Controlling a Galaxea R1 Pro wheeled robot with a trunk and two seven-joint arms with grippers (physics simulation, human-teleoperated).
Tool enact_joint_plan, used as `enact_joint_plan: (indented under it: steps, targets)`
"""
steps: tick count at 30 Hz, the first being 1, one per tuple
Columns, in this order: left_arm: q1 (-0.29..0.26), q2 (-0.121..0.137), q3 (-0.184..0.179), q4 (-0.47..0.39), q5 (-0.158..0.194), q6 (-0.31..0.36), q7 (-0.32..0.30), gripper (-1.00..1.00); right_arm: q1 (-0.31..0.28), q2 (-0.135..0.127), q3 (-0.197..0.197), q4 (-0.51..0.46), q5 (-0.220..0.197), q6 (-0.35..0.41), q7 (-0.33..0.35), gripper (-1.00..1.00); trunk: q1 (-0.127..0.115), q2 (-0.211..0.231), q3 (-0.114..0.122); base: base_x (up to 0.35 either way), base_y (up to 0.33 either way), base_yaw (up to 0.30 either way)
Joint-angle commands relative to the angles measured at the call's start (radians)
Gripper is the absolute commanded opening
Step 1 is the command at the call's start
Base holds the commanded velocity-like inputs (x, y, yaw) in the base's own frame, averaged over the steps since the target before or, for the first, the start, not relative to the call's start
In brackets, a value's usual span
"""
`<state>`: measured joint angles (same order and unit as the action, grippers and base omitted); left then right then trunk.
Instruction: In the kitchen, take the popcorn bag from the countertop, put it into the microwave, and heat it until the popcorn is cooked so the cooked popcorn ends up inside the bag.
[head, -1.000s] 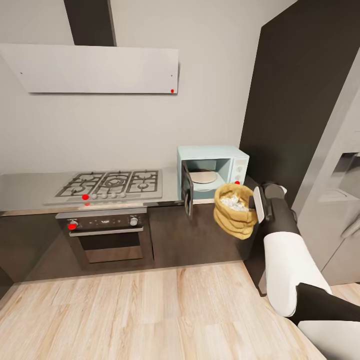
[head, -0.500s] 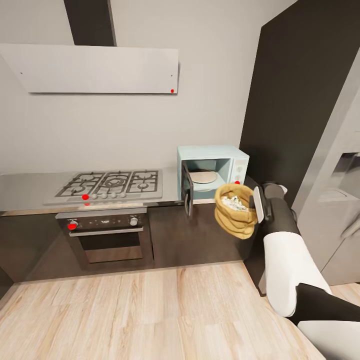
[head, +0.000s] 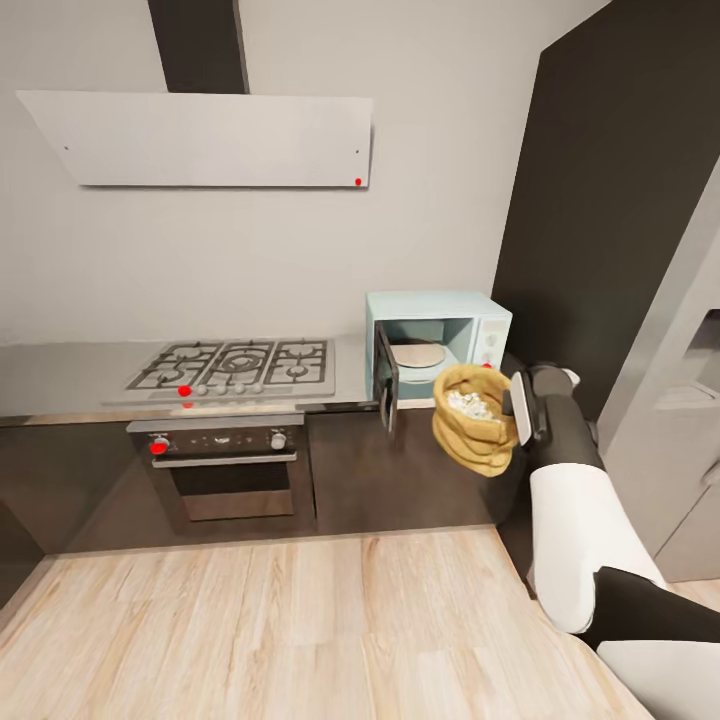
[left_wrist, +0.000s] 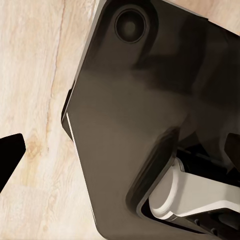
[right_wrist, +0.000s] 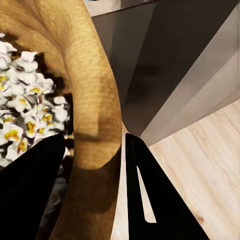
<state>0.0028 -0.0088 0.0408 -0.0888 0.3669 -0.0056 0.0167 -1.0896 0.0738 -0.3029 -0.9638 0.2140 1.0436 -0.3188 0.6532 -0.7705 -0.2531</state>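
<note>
Shifted slightly against the view of half a second ago, the whole kitchen scene sits a touch to the right and the hood lower in the picture, a change of the head camera rather than of the objects, while the popcorn bag (head: 475, 418) keeps its place in front of the open microwave (head: 440, 340). From the head view, the right gripper (head: 512, 413) holds the tan sack by its rim, off the countertop (head: 60, 375) and just in front of and a little below the microwave's cavity, whose dark door (head: 386, 378) stands swung open toward the room. Pale popcorn (head: 468, 403) fills the sack's mouth. The right wrist view shows the grip closely: one dark finger (right_wrist: 30, 195) lies inside the bag against the popcorn (right_wrist: 22, 117), the other outside, with the rolled burlap rim of the bag (right_wrist: 97, 120) pinched between them. A gas hob (head: 235, 367) lies on the grey worktop further left, above a built-in oven (head: 225, 470) with red-marked knobs, and a flat extractor hood (head: 205, 138) hangs on the wall above. The left wrist view shows dark robot bodywork (left_wrist: 145, 100) over light wood floor (left_wrist: 35, 60); whether that gripper is open or closed cannot be told.
</note>
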Motion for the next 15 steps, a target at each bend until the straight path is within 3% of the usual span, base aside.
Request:
enact_joint_plan:
  steps: [1, 7, 15]
  targets:
    - [0.000, 0.000, 0.004, -0.002, 0.001, -0.001, 0.002, 1.00, -0.001, 0.001, -0.003, -0.010, 0.004, 0.004, 0.001, -1.00, 0.000, -0.001, -0.001, 0.000, 0.000, 0.002]
    - [0.000, 0.000, 0.003, -0.003, 0.001, -0.001, 0.002, 1.00, -0.001, 0.004, -0.003, -0.027, 0.003, 0.004, 0.003, -1.00, 0.000, -0.001, -0.001, 0.031, 0.000, 0.000]
    - [0.000, 0.000, -0.002, -0.005, 0.001, -0.001, 0.002, 1.00, -0.001, 0.006, -0.001, -0.027, 0.005, 0.004, 0.003, -1.00, 0.000, -0.001, -0.001, 0.300, 0.000, 0.000]
